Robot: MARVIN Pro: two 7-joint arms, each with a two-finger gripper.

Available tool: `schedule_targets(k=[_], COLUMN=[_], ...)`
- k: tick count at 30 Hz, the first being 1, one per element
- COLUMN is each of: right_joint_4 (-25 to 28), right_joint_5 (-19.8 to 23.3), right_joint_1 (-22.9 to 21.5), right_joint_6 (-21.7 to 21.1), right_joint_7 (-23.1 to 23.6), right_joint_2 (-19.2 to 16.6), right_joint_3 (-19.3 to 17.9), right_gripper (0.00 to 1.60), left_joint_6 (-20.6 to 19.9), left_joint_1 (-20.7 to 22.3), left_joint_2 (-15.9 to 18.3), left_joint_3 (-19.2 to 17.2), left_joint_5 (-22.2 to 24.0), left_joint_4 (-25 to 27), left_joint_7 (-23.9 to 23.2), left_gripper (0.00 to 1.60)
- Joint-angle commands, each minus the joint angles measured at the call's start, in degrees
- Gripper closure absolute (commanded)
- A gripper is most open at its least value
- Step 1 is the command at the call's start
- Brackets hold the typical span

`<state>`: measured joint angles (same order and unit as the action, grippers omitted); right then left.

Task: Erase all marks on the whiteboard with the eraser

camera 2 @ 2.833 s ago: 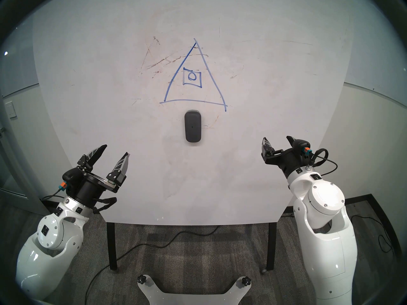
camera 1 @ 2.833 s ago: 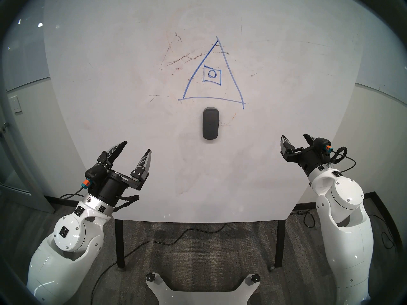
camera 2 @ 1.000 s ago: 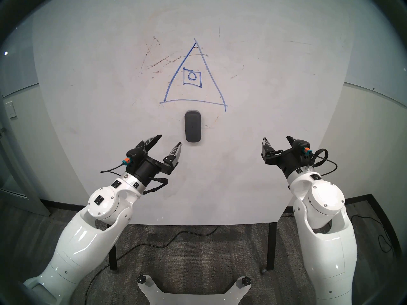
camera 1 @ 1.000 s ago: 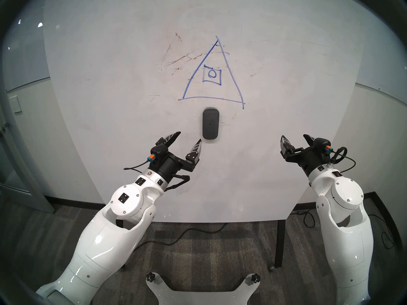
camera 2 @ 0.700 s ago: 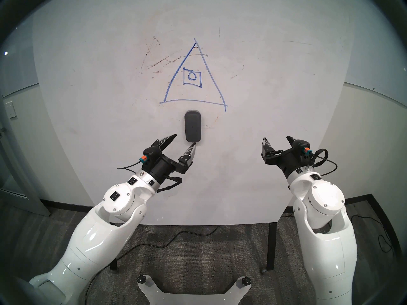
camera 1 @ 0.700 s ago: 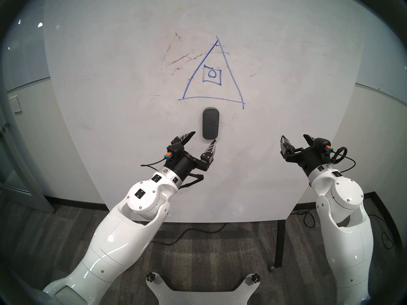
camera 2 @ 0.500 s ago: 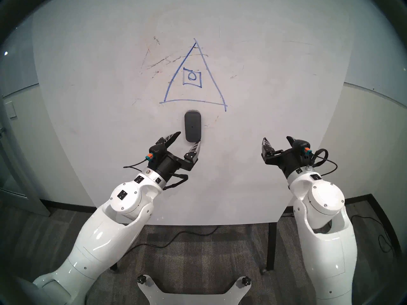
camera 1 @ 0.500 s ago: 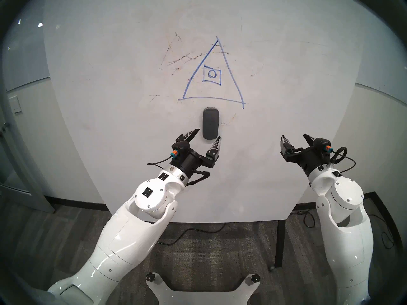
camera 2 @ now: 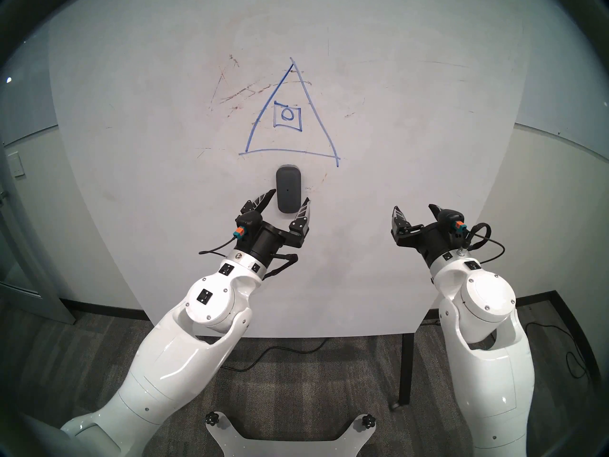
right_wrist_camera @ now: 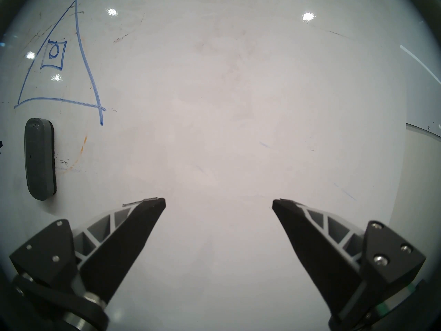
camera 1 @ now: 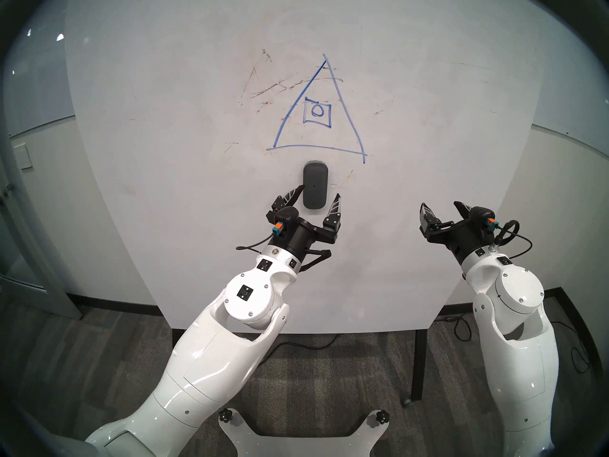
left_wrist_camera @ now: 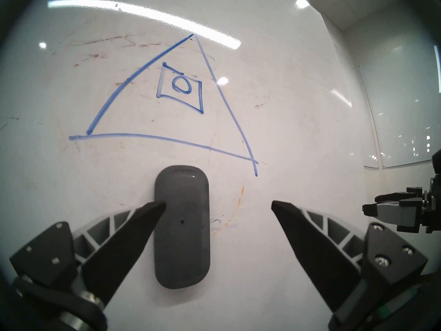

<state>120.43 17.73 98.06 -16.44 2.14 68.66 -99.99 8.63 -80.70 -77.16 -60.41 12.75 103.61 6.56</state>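
The dark grey eraser [camera 1: 315,186] [left_wrist_camera: 182,227] lies lengthwise on the whiteboard [camera 1: 184,189], just below the marks. The marks are a blue triangle [camera 1: 316,146] [left_wrist_camera: 143,135] around a small square and circle, with brownish smudged streaks [camera 1: 273,87] to its upper left. My left gripper [camera 1: 319,192] [left_wrist_camera: 218,202] is open and straddles the eraser's near half. Its left fingertip [left_wrist_camera: 157,205] overlaps the eraser's left edge, while the other finger stands well clear on the right. My right gripper [camera 1: 440,204] [right_wrist_camera: 219,201] is open and empty over bare board at the right.
A faint orange arc stain [left_wrist_camera: 239,196] curves just right of the eraser. Black board legs [camera 1: 418,364] and a black cable [camera 1: 280,347] sit on the carpet below the board's near edge. My white base plate [camera 1: 303,436] shows at the bottom.
My left arm has reached forward and to the right, bringing its open fingers from short of the eraser to either side of it. The right arm and the eraser have not moved.
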Motion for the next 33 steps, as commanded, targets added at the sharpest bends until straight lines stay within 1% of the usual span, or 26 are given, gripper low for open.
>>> schedule_targets(k=[1, 9, 13, 28, 33], right_joint_4=[1.1, 1.1, 1.1, 1.1, 1.1], right_joint_5=[0.0, 0.0, 0.0, 0.0, 0.0], right_joint_1=[-0.4, -0.4, -0.4, -0.4, -0.4], right_joint_6=[0.2, 0.2, 0.2, 0.2, 0.2], right_joint_7=[0.1, 0.1, 0.1, 0.1, 0.1], right_joint_2=[-0.1, -0.1, -0.1, -0.1, -0.1], right_joint_3=[0.0, 0.0, 0.0, 0.0, 0.0], right_gripper=[0.0, 0.0, 0.0, 0.0, 0.0], left_joint_6=[-0.8, -3.1, -4.1, -5.2, -5.0], left_joint_1=[2.6, 3.6, 3.9, 5.1, 5.8], left_joint_2=[-4.4, -7.2, -8.0, -8.5, -7.8], left_joint_3=[0.7, 0.5, 0.3, 0.1, 0.2], left_joint_5=[-3.0, -4.7, -4.8, -2.9, -2.4], left_joint_4=[-0.5, -2.1, -2.6, -4.0, -4.9], left_joint_7=[4.8, 11.2, 13.1, 12.9, 11.9], left_gripper=[0.0, 0.0, 0.0, 0.0, 0.0])
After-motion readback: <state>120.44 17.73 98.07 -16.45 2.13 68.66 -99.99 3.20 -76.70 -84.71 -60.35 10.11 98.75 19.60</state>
